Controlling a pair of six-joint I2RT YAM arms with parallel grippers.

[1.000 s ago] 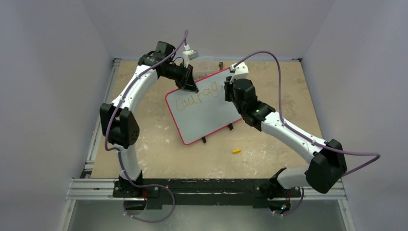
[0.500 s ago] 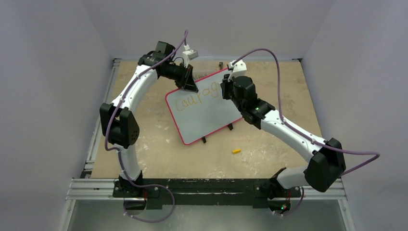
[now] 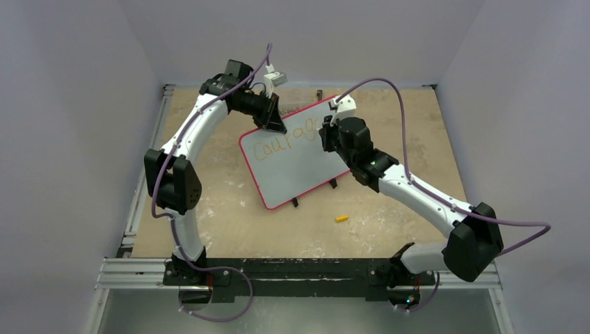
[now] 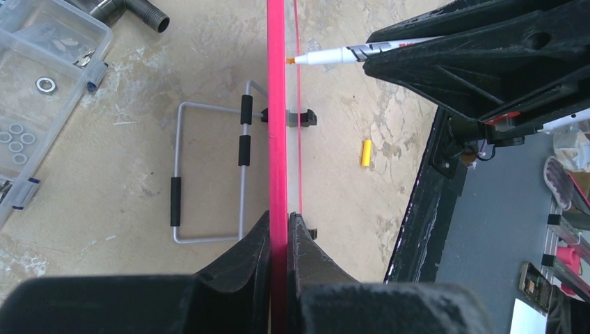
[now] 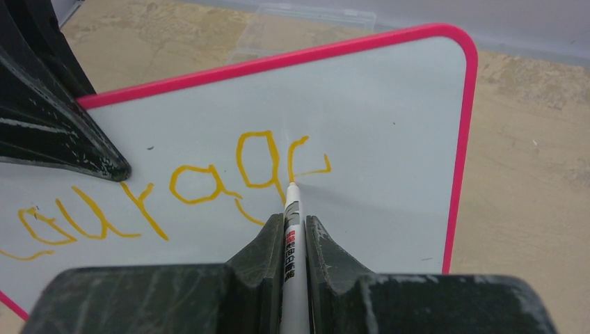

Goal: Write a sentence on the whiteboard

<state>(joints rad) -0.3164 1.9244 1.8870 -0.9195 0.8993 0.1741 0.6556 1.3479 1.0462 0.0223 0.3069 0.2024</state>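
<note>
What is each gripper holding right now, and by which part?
The left gripper clamps the whiteboard by its pink-rimmed far edge. The right gripper holds a white marker by its barrel, behind the tip, which touches the board.

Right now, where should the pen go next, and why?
Probably a short curve rightward along the board to finish the "e": the right tool's pen tip rests at that letter's bottom, its tail undrawn, and the left tool grips the rim.
</note>
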